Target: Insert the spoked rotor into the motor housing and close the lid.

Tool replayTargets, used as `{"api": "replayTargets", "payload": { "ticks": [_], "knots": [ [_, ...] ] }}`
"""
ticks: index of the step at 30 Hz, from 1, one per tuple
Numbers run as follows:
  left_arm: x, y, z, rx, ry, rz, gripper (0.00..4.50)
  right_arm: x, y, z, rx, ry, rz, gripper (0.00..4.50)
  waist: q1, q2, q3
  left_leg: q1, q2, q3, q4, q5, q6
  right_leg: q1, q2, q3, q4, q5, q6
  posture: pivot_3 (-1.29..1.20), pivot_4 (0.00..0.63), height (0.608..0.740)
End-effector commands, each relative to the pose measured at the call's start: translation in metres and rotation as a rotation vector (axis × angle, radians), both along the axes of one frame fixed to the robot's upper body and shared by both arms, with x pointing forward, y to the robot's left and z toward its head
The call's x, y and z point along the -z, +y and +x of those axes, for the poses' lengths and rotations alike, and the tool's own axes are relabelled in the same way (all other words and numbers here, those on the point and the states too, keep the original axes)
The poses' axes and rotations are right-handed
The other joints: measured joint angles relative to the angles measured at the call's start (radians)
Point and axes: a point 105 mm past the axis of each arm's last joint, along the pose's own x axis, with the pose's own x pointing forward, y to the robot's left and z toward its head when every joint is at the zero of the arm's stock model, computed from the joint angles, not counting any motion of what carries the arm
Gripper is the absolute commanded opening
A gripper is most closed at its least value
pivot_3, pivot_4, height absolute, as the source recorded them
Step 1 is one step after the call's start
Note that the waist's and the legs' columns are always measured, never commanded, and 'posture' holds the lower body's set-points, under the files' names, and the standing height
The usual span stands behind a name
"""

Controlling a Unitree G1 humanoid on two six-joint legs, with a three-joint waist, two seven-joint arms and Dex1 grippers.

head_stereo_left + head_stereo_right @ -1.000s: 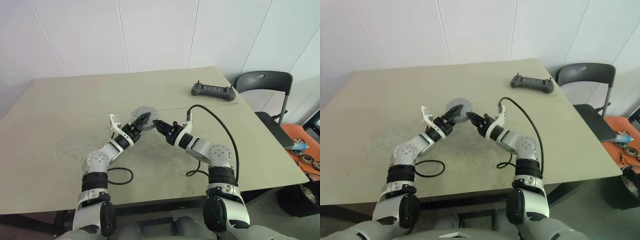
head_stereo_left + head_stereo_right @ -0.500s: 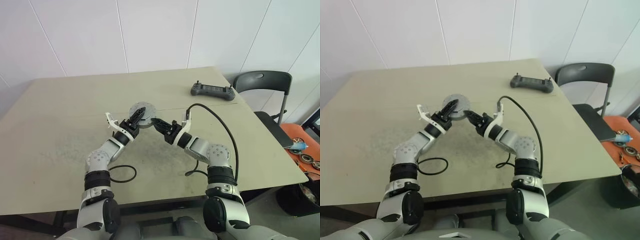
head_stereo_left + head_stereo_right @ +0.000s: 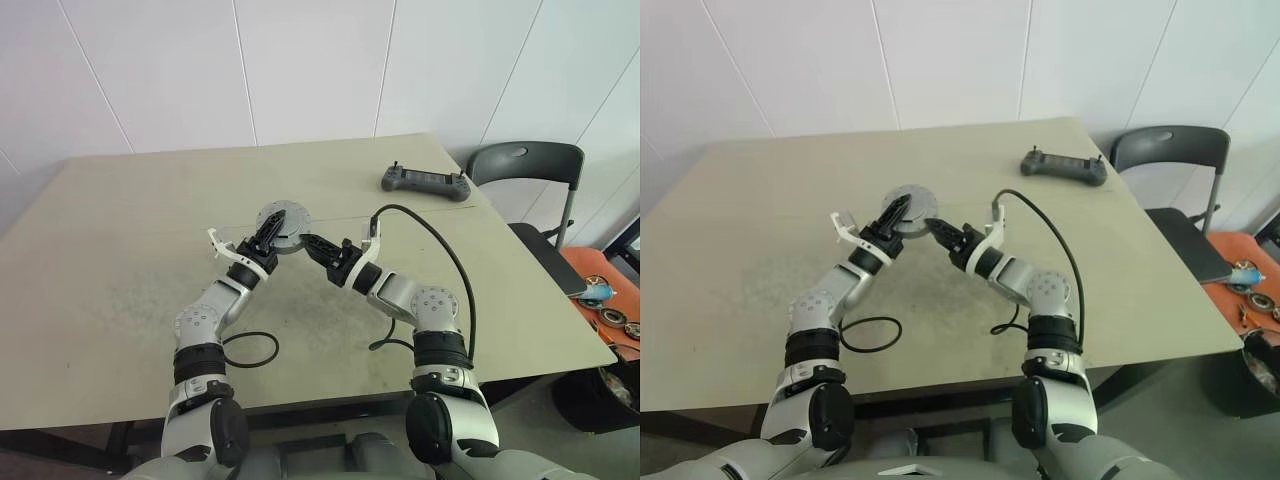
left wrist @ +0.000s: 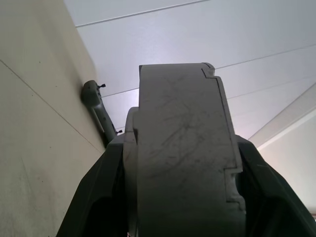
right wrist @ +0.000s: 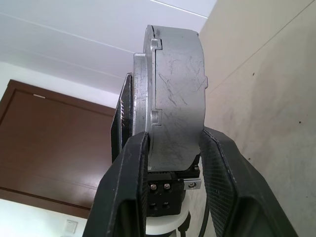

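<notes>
A grey round disc with a notched rim, the motor housing with its lid (image 3: 284, 215) closed, is held up over the middle of the table (image 3: 120, 240), flat face toward the head camera. My left gripper (image 3: 273, 228) comes at it from the left and is shut across its thickness; the left wrist view has the scratched grey rim (image 4: 182, 148) between both fingers (image 4: 96, 197). From the right, my right gripper (image 3: 306, 241) is shut on the same disc (image 5: 180, 94), fingers (image 5: 123, 197) on either side. A thinner silver layer sits on one face. The motor housing's windings and the spoked rotor are hidden.
A dark hand controller (image 3: 425, 182) lies at the table's far right. A grey chair (image 3: 525, 165) stands beyond the right edge, with small parts on an orange surface (image 3: 600, 295) on the floor. Black cables (image 3: 248, 350) trail from both wrists over the near table.
My left gripper's fingers were already shut on the disc a second ago and have kept hold of it. The right gripper has kept its grip and place.
</notes>
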Motion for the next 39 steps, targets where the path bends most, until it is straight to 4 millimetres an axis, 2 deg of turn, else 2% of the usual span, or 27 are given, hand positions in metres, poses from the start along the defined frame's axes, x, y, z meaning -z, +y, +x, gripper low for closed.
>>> {"api": "replayTargets", "payload": {
  "ticks": [1,2,3,4,7,12,15,18,22,25,28,35,39],
  "knots": [
    [-0.032,0.006,0.001,-0.022,-0.123,0.004,2.14,-0.013,0.002,0.002,-0.007,-0.049,0.001,1.18,0.000,0.000,0.000,0.000,0.000,0.000,0.000,0.000,0.000,0.000,0.000,0.000,0.000,0.000,0.000,0.00,0.000,0.740],
    [-0.032,0.006,0.001,-0.021,-0.129,0.007,2.14,-0.014,0.002,0.002,-0.006,-0.053,0.000,1.18,0.000,0.000,0.000,0.000,0.000,0.000,0.000,0.000,0.000,0.000,0.000,0.000,0.000,0.000,0.000,0.00,0.000,0.740],
    [-0.032,0.006,0.000,-0.021,-0.132,0.009,2.14,-0.014,0.002,0.002,-0.005,-0.055,0.000,1.90,0.000,0.000,0.000,0.000,0.000,0.000,0.000,0.000,0.000,0.000,0.000,0.000,0.000,0.000,0.000,0.00,0.000,0.740],
    [-0.033,0.006,0.000,-0.021,-0.134,0.010,2.14,-0.014,0.002,0.002,-0.003,-0.055,0.000,2.12,0.000,0.000,0.000,0.000,0.000,0.000,0.000,0.000,0.000,0.000,0.000,0.000,0.000,0.000,0.000,0.00,0.000,0.740],
    [-0.032,0.007,0.001,-0.028,-0.126,0.004,2.14,-0.014,0.002,0.002,-0.002,-0.055,0.000,3.15,0.000,0.000,0.000,0.000,0.000,0.000,0.000,0.000,0.000,0.000,0.000,0.000,0.000,0.000,0.000,0.00,0.000,0.740],
    [-0.026,0.008,0.004,-0.040,-0.092,0.011,2.14,-0.015,0.002,0.002,-0.001,-0.058,0.009,3.20,0.000,0.000,0.000,0.000,0.000,0.000,0.000,0.000,0.000,0.000,0.000,0.000,0.000,0.000,0.000,0.00,0.000,0.740],
    [-0.021,0.021,0.011,-0.129,-0.063,0.034,2.14,-0.015,0.000,0.002,0.004,-0.057,0.011,3.20,-0.001,0.000,0.000,0.000,0.000,0.000,0.000,0.000,0.000,0.000,0.000,0.000,0.000,0.000,0.000,0.00,0.000,0.740],
    [0.001,0.048,0.023,-0.273,0.027,0.131,2.14,-0.016,0.001,0.001,0.000,-0.062,0.009,3.20,-0.001,0.000,0.000,0.000,0.000,0.000,0.000,0.000,0.000,0.000,0.000,0.000,0.000,0.000,-0.001,0.00,0.000,0.740],
    [0.029,0.103,0.031,-0.541,0.153,0.258,2.14,-0.018,0.003,-0.002,-0.018,-0.080,0.011,3.20,0.000,0.000,0.000,0.001,0.001,0.000,0.000,0.000,0.000,0.000,0.001,0.000,0.000,0.001,-0.002,0.00,0.000,0.740],
    [0.039,0.142,0.027,-0.695,0.197,0.278,2.14,-0.018,0.003,-0.003,-0.024,-0.085,0.008,3.20,0.000,0.000,0.000,0.000,0.001,0.000,0.000,0.000,0.000,-0.001,0.001,0.000,0.000,0.001,-0.002,0.00,0.000,0.740],
    [0.040,0.168,0.021,-0.794,0.201,0.259,2.14,-0.019,0.003,-0.005,-0.030,-0.088,0.006,3.20,0.002,-0.001,-0.001,-0.001,0.000,0.000,0.000,0.000,0.000,0.000,0.000,0.000,-0.001,0.001,-0.002,0.00,0.000,0.740],
    [0.041,0.204,0.005,-0.964,0.201,0.192,2.14,-0.018,0.004,-0.007,-0.036,-0.089,0.005,3.20,0.001,-0.003,-0.002,0.000,0.000,0.000,0.000,0.000,0.000,0.000,0.000,0.000,-0.001,0.001,-0.002,0.00,0.000,0.740],
    [0.047,0.211,0.000,-1.001,0.228,0.221,2.14,-0.018,0.004,-0.007,-0.038,-0.087,0.004,3.20,-0.001,-0.004,-0.002,0.000,0.001,0.000,0.000,0.000,0.000,0.000,0.000,0.000,0.000,0.001,-0.002,0.00,0.000,0.740]
  ]
}}
